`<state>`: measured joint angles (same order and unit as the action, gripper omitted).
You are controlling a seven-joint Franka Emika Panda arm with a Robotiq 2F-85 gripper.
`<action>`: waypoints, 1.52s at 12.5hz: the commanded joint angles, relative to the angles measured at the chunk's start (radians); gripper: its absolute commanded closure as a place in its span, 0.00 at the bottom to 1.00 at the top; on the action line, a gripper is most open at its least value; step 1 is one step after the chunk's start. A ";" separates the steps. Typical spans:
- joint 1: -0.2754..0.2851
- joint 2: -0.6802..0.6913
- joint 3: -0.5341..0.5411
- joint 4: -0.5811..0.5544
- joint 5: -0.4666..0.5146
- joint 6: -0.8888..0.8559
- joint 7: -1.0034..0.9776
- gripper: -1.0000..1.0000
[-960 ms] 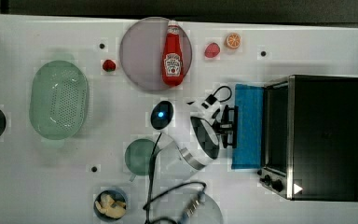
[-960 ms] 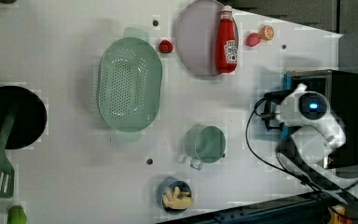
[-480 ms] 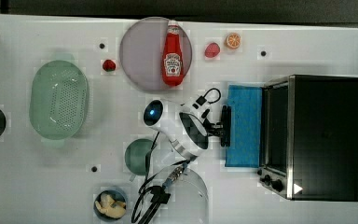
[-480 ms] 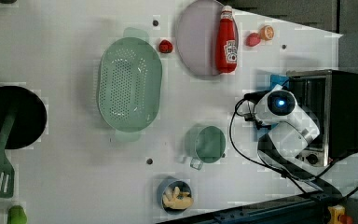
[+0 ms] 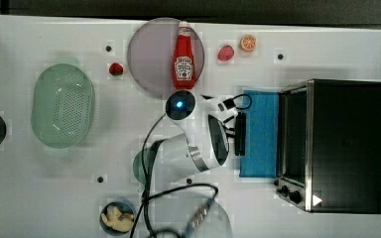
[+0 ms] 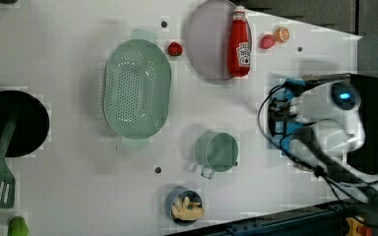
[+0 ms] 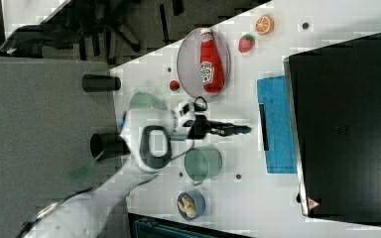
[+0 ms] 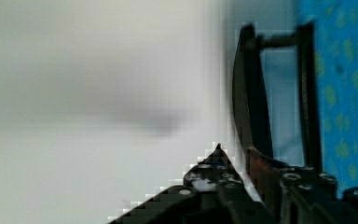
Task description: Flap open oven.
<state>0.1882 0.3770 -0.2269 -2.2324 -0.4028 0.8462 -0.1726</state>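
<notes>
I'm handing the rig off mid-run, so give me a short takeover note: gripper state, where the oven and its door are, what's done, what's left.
Gripper: nearly closed beside the dark bar handle of the oven door; wrist view shows the fingers at the bar.
Oven: at the top view's right, knobs on its front.
Door: blue glass, folded down and lying about flat on the table.
Done: door flapped open.
Left: back the arm away.
</notes>
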 commanded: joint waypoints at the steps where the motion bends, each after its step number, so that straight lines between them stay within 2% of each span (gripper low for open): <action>1: -0.008 -0.221 -0.017 0.086 0.206 -0.053 0.070 0.82; 3: -0.008 -0.321 -0.029 0.145 0.359 -0.238 0.093 0.82; 4: -0.008 -0.364 -0.030 0.189 0.387 -0.347 0.106 0.82; 7: -0.007 -0.446 -0.027 0.371 0.372 -0.631 0.113 0.82; 10: -0.007 -0.475 -0.027 0.478 0.379 -0.883 0.120 0.82; 19: -0.008 -0.464 -0.034 0.507 0.377 -0.859 0.120 0.82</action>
